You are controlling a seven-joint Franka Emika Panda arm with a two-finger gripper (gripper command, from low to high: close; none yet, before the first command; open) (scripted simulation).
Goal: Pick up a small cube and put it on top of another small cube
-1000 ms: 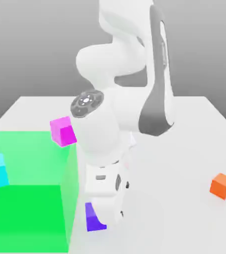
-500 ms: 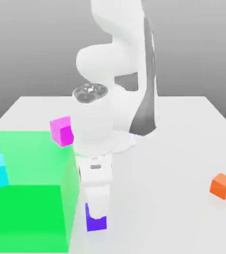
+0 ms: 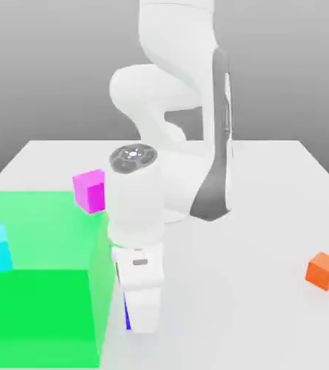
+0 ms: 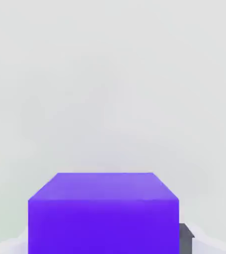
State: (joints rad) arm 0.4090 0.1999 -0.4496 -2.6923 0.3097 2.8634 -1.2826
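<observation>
The exterior view looks from above the counter's (image 3: 268, 217) near edge, facing the arm's (image 3: 134, 209) base toward the far edge, wide enough to take in most of the counter. The hand view sits very close above the violet-blue cube (image 4: 103, 213), facing the counter. Both views share that cube (image 3: 127, 316) and the pale surface around it.

I'm working in a simulated test scene, not a real room: a flat white table (image 3: 268, 217) against a blank grey backdrop, with untextured, evenly coloured blocks such as the huge green block (image 3: 37, 289) and orange cube (image 3: 323, 271).
</observation>
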